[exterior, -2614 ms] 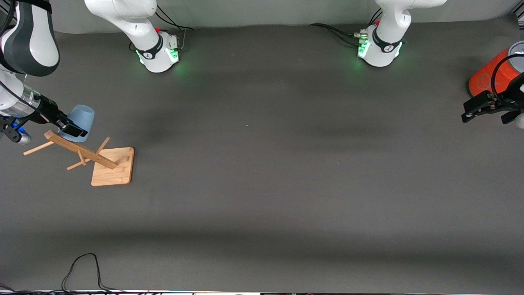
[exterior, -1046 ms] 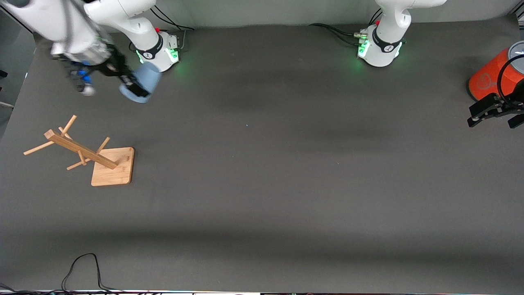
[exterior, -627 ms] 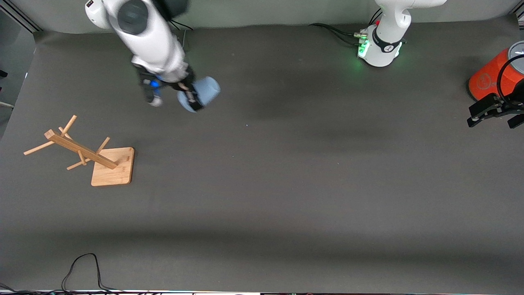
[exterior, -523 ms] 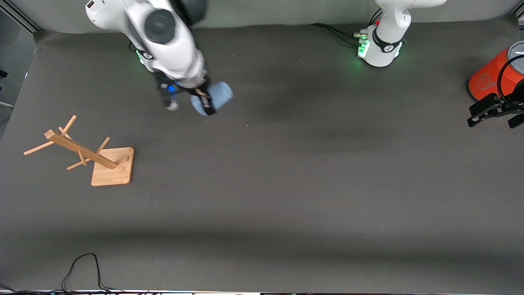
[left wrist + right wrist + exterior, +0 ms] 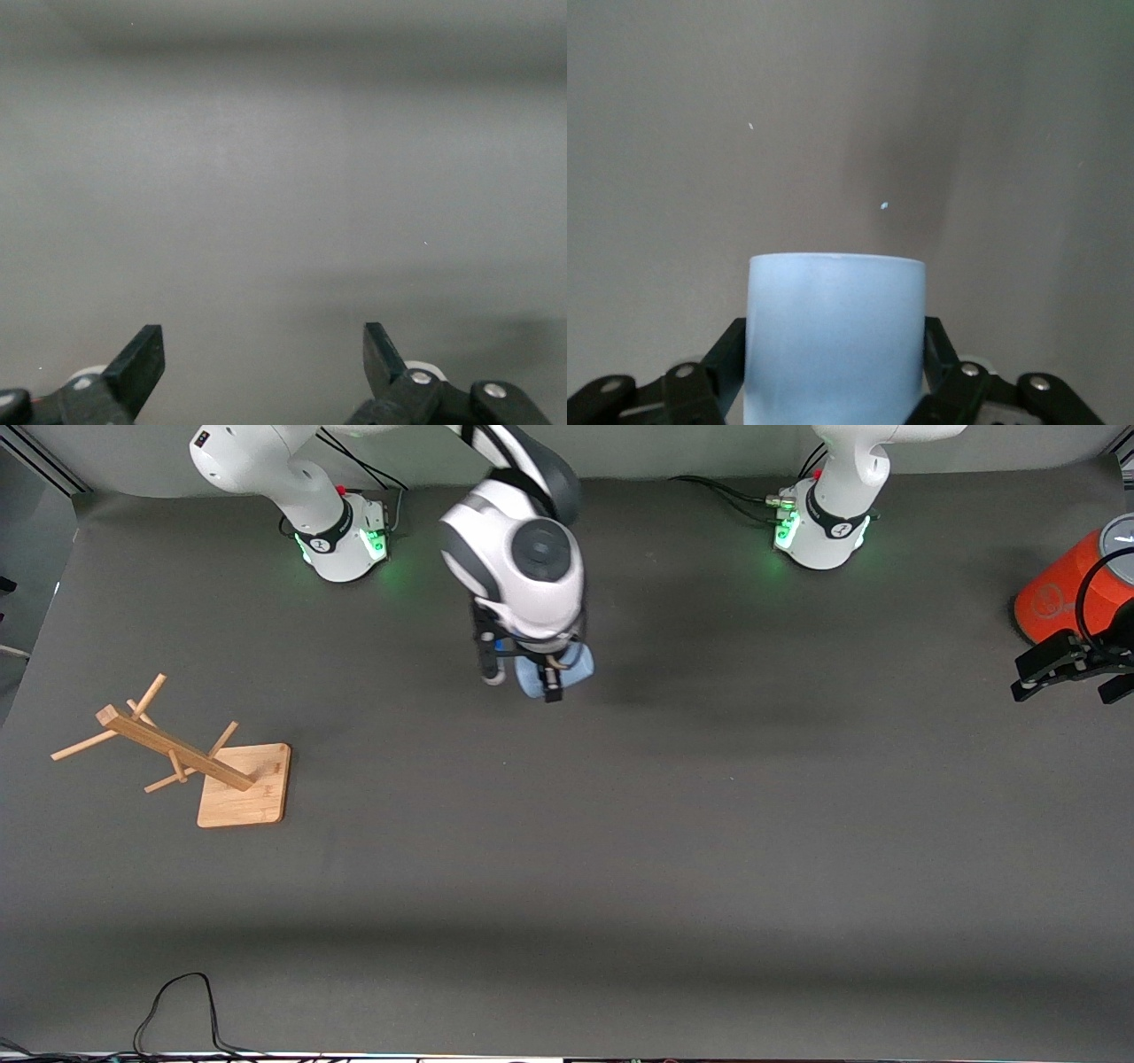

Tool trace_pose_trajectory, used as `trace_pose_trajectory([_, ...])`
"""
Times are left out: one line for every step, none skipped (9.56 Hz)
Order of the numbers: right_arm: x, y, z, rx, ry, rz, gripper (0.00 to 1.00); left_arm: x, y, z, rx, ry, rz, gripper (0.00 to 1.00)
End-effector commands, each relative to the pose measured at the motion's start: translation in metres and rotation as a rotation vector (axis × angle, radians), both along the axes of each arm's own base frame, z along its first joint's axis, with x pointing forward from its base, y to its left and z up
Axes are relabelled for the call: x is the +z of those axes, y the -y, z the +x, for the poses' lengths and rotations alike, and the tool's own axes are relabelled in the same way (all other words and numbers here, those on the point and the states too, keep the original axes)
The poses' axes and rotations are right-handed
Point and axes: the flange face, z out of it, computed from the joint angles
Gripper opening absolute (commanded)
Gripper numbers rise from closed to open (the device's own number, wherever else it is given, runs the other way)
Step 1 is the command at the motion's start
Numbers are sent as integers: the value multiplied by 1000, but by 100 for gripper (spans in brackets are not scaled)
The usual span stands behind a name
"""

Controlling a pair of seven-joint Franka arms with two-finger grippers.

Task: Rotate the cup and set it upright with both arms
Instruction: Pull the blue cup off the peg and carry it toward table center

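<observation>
The small light-blue cup (image 5: 576, 666) hangs over the dark table mat, roughly midway between the two arms' bases. My right gripper (image 5: 547, 682) is shut on it, pointing down from the white wrist above. In the right wrist view the cup (image 5: 835, 336) fills the space between the black fingers (image 5: 729, 356), which press on its two sides, so my right gripper (image 5: 835, 376) holds it firmly. My left gripper (image 5: 1074, 680) waits over the left arm's end of the table, open. In the left wrist view my left gripper (image 5: 261, 356) has nothing but mat between its fingers.
A large orange cylinder with a grey top (image 5: 1059, 593) stands right beside the left gripper. A wooden peg rack on a square base (image 5: 239, 784) stands toward the right arm's end. A black cable (image 5: 177, 996) loops at the table edge nearest the front camera.
The right arm has swung the cup from near its own base toward the middle of the table. The left arm has stayed where it was.
</observation>
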Motion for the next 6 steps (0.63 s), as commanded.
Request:
trace_pose_trajectory([-40,-40,4,-65,50,-64,50,2,-2,-1,-7,-10,-5,100])
trace_pose_trajectory([-70,-45,2,-82,66,-115,50,3,-2,-1,-9,-8,-5,100])
trace_pose_trajectory([-89,-54,-3,-98,87,-118,50,3,-1,-1,-10,-8,-5,100])
trace_pose_trajectory([-109,-57,-3,-114,90,-134,50,4,-1,-1,-13,-5,-5,100])
trace_pose_trajectory([-124,-60,-1,-123,90,-144,50,5,-1,-1,-15,-1,-3,100])
trace_pose_trajectory([-135,-61,-2,-126,88,-153,50,6,2,-1,-18,-2,-3,100])
